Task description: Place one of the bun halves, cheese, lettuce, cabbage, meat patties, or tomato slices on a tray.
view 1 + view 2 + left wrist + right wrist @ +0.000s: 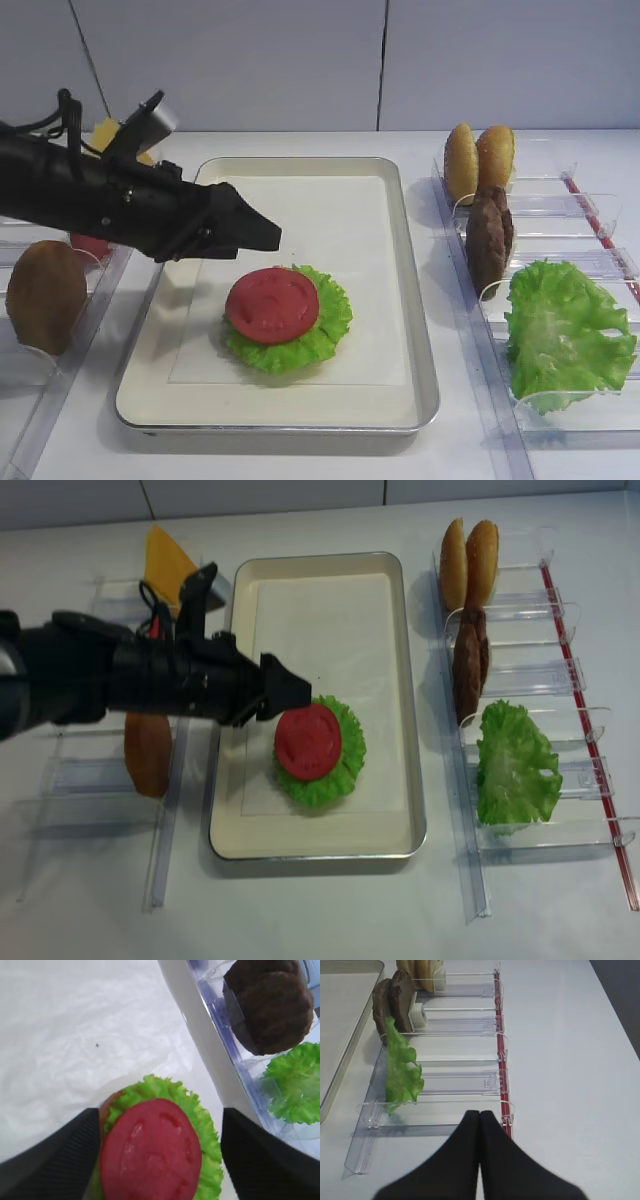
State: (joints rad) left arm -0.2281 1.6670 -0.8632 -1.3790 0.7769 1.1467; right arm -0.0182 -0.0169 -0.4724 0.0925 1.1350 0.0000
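Filling the middle of the white table point(300, 465), the tray point(410, 300) lay with its paper liner mostly bare, and on its near part a lettuce leaf point(330, 335) lay flat with a tomato slice point(272, 304) resting on top. From the left wrist view a sliver of something brownish peeked from under the leaf; what it was could not be made out. The left gripper point(268, 237) hovered just above and to the left of the tomato, jaws spread wide on either side of it and holding nothing. On the right, the clear rack point(560, 215) held two bun halves point(478, 158) upright, then the meat patties point(490, 238) on edge, then a second lettuce leaf point(565, 335). The right gripper point(479, 1115) sat pinched together near that rack's end, empty. At the left, another bun half point(45, 295) stood in a rack cut off by the frame edge, while the cheese point(165, 560) and a second red slice point(90, 245) were largely hidden behind the arm.
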